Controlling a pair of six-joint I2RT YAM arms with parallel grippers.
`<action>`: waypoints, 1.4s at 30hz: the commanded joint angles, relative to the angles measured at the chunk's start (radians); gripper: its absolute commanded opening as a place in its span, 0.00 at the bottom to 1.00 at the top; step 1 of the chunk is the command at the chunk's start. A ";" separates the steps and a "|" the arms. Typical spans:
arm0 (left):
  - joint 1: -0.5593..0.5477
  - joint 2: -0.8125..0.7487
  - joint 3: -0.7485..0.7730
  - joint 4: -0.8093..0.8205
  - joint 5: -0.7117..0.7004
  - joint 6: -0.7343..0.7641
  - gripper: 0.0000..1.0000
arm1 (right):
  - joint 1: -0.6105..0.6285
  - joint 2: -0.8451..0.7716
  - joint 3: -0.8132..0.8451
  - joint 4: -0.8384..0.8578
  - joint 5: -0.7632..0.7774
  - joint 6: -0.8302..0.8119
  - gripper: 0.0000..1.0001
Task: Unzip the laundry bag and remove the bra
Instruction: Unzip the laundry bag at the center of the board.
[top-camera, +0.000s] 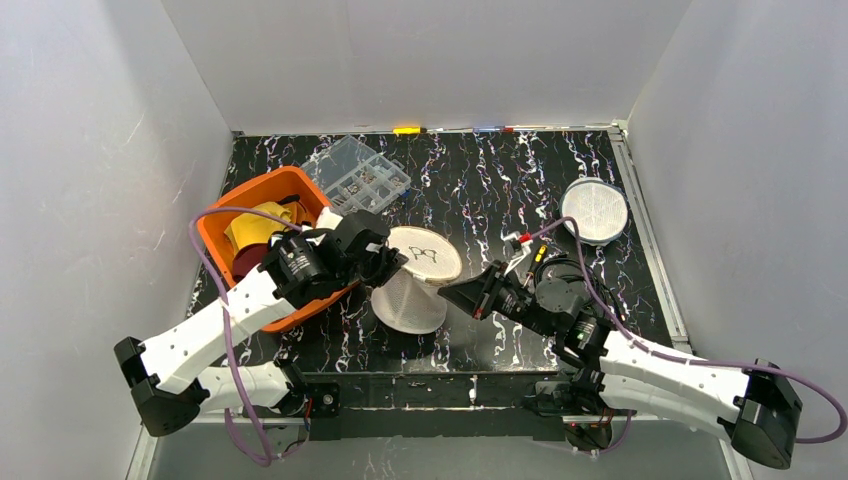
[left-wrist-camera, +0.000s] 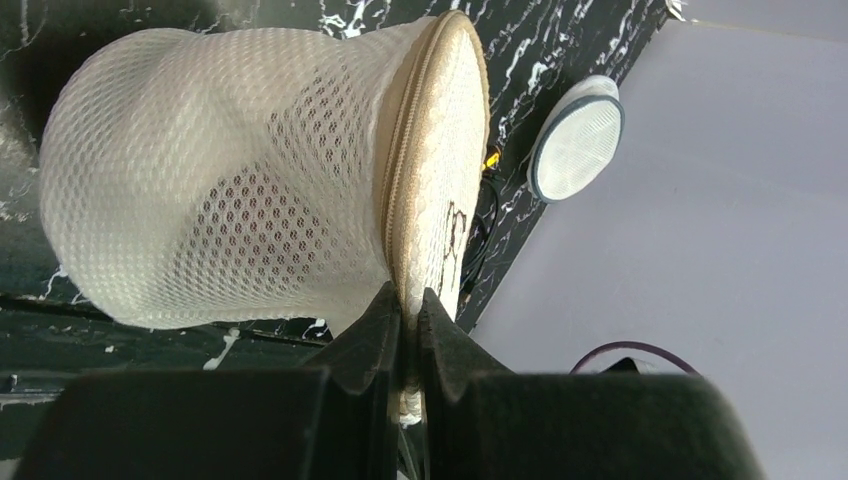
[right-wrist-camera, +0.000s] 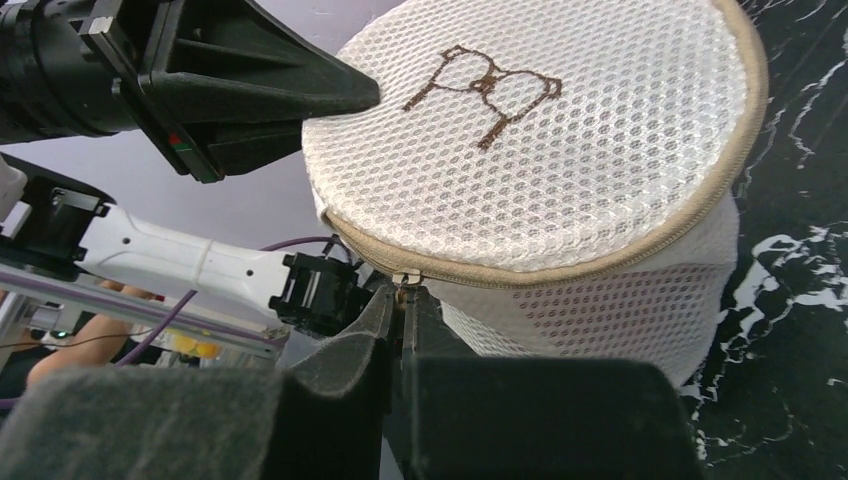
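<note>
My right end effector (right-wrist-camera: 402, 310) has its fingers drawn almost together on the small metal zipper pull (right-wrist-camera: 403, 284), which sits at the near rim of the laundry bag (right-wrist-camera: 600, 300), just under the lid. My left end effector (left-wrist-camera: 404, 325) is likewise squeezed nearly shut, pinching the tan zipper band (left-wrist-camera: 400, 190) at the lid's edge on the opposite side, so the bag is gripped from both sides between my two arms.

The bag is a cream honeycomb-mesh cylinder held up above the black marbled tabletop (top-camera: 500, 190), with its round lid (top-camera: 425, 255) tilted. A brown bra emblem (right-wrist-camera: 485, 90) is stitched on the lid. Along the stretch of rim I can see, the zipper teeth are closed. A darker shape (left-wrist-camera: 255, 225) shows faintly through the side mesh; I cannot tell what it is.

Just beside my left arm, and partly under it, sits an orange bin (top-camera: 250, 190) holding yellow and dark red items. Just beyond the bin is a clear plastic compartment box (top-camera: 357, 175) with small parts inside. Off to the right, well apart from the bag, a flat round mesh disc (top-camera: 595, 210) with a dark rim lies on the tabletop. Along the far edge, against the white wall, lie a yellow marker (top-camera: 407, 130) and further markers (top-camera: 490, 129).
</note>
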 joint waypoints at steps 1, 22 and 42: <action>-0.003 -0.048 -0.025 0.113 0.003 0.128 0.00 | 0.004 -0.067 0.000 -0.096 0.069 -0.066 0.01; 0.204 0.305 -0.283 0.979 0.810 0.847 0.42 | 0.004 -0.274 -0.039 -0.577 0.057 -0.236 0.01; -0.009 0.004 -0.497 0.790 0.373 0.522 0.83 | 0.007 -0.125 -0.085 -0.280 0.046 -0.130 0.01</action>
